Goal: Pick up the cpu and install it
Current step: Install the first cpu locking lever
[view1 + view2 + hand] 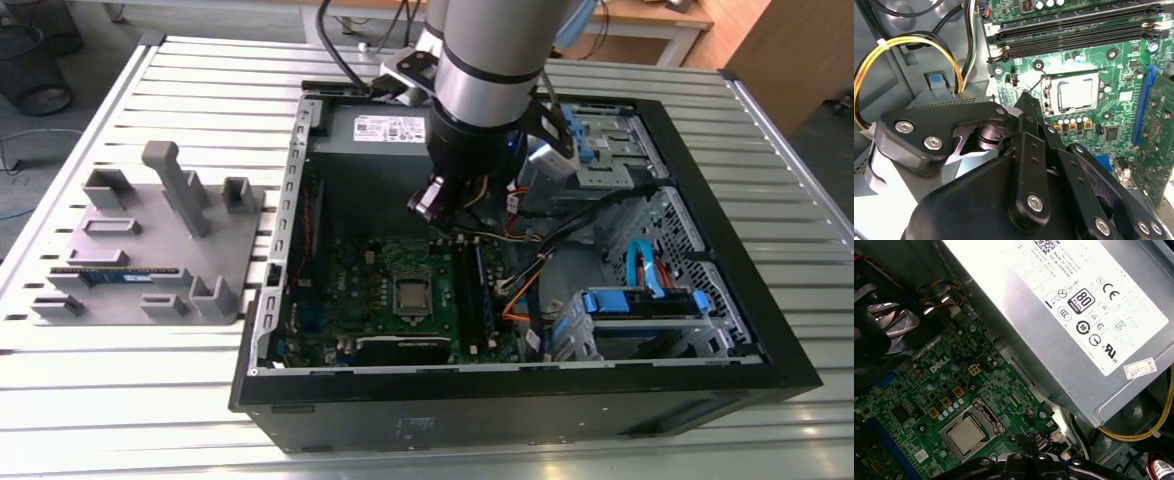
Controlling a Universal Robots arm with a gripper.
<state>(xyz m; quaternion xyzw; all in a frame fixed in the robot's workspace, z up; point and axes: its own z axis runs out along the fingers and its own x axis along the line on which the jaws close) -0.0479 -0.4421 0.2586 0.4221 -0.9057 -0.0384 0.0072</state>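
CPU sat flat in its socket on the motherboard, silver top up, socket frame around it. It showed in both wrist views and in the exterior view, near the board's middle. Nothing touched it.

Gripper hung above the board, apart from the CPU, tip toward the socket's corner. Fingers looked pressed together, holding nothing. In the first wrist view the gripper tip sat just beside the socket, over the board edge nearest the PSU.

Empty black RAM slots ran alongside the socket. A blue slot lay on the socket's other side. Yellow and black cables looped off the board's edge near the gripper body.

In the exterior view the arm came down into the open PC case, which lay on its side on a slatted metal table. Grey PSU was at the case's far end, blue drive caddies toward the exterior view's right. A grey parts fixture stood on the table at the exterior view's left, outside the case, with a memory stick lying in it.
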